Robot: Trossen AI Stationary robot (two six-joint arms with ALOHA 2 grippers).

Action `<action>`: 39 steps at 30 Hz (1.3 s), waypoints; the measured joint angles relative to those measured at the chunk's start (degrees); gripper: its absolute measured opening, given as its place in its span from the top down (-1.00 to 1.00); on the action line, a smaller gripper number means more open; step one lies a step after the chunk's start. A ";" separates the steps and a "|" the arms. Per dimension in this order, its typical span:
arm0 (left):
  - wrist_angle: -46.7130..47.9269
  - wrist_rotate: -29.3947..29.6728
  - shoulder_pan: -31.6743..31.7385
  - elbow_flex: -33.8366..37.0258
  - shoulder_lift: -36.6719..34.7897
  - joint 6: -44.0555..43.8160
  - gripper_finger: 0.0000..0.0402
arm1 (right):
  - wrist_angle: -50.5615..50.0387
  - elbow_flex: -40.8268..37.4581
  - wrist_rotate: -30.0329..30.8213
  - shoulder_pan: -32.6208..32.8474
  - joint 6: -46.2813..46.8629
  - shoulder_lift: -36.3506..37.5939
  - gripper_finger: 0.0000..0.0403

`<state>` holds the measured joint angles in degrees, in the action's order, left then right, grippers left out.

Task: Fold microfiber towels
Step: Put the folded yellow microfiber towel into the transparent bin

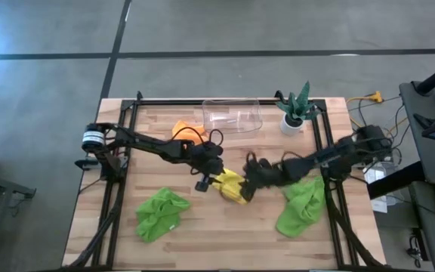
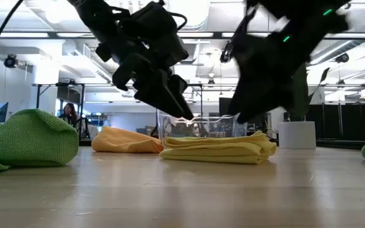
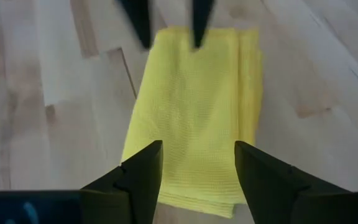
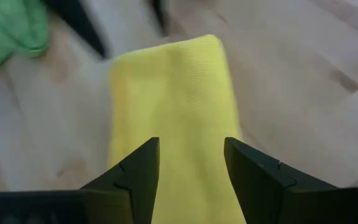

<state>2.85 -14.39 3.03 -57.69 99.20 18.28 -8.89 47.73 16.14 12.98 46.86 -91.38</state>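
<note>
A yellow towel (image 1: 231, 187) lies folded into a flat narrow pad on the table's middle (image 2: 217, 149). My left gripper (image 3: 197, 168) hangs open just above its left end (image 1: 211, 175), touching nothing. My right gripper (image 4: 191, 165) hangs open above its right end (image 1: 251, 181), also touching nothing. In the low view both sets of fingers stand clear above the pad. An orange towel (image 1: 186, 130) lies crumpled at the back. Two lime green towels lie crumpled on the wood, one near left (image 1: 161, 213) and one at the right (image 1: 302, 205).
A clear plastic bin (image 1: 232, 115) stands at the far edge, behind the yellow towel. A spiky green plant in a white pot (image 1: 294, 112) stands at the far right. Bare wood (image 1: 225, 234) lies between the two green towels, toward the near edge.
</note>
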 joint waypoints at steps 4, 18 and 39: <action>3.46 1.09 0.02 0.07 0.03 -0.08 0.08 | 2.03 -0.21 -7.97 -7.96 -2.62 -2.02 0.12; -0.32 0.92 0.02 4.47 0.20 -8.10 0.08 | 4.13 -0.51 -23.78 -16.32 -10.89 -4.05 -0.17; -4.14 4.48 0.02 5.14 6.19 -16.64 0.08 | 6.68 -0.40 -29.51 -15.00 -10.68 -9.31 -0.14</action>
<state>-1.29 -9.90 3.05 -52.55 105.38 1.65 -2.21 47.32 -13.37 -2.02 36.17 -100.69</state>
